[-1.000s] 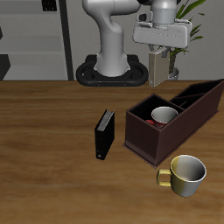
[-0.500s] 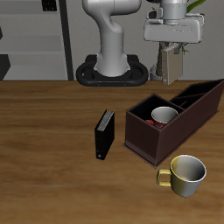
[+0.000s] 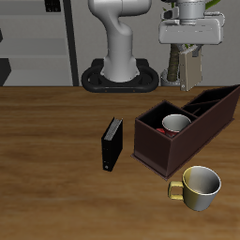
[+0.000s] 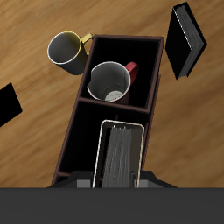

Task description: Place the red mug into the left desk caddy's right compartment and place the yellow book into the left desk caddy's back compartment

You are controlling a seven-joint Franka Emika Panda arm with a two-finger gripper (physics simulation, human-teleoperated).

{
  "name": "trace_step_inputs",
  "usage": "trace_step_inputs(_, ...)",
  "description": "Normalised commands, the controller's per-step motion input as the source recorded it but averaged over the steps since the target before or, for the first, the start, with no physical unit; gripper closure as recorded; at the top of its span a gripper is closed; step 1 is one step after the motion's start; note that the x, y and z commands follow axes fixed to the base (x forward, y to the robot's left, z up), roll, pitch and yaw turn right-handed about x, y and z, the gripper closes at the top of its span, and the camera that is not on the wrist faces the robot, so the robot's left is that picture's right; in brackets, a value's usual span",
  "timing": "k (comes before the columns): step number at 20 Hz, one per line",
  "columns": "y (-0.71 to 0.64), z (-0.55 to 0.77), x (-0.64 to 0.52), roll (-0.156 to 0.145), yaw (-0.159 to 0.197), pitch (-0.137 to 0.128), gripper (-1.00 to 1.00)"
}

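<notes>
My gripper [image 3: 190, 58] is shut on the yellow book [image 3: 191, 73], which hangs upright in the air above the far end of the left desk caddy [image 3: 159, 150]. In the wrist view the book [image 4: 121, 156] shows its ridged edge over a long black section of the caddy [image 4: 161, 83], clear of the walls. The red mug [image 3: 174, 124] stands upright in the caddy's large square compartment, its red handle showing in the wrist view [image 4: 111, 82].
A yellow and white mug [image 3: 199, 186] stands near the table's front edge, just outside the caddy; it also shows in the wrist view [image 4: 67, 51]. A black book [image 3: 112, 143] stands upright beside the caddy. The robot base [image 3: 120, 75] is at the back.
My gripper has carried the yellow book sideways and slightly up, from over the caddy's middle toward its far end. The mugs and the black book have not moved.
</notes>
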Motion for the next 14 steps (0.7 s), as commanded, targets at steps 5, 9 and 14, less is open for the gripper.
trace_step_inputs(5,0.08,0.04,0.19,0.019,0.013,-0.006,1.00)
trace_step_inputs(9,0.09,-0.04,0.22,0.002,0.023,0.016,1.00)
trace_step_inputs(14,0.07,-0.01,0.22,0.008,0.011,0.009,1.00)
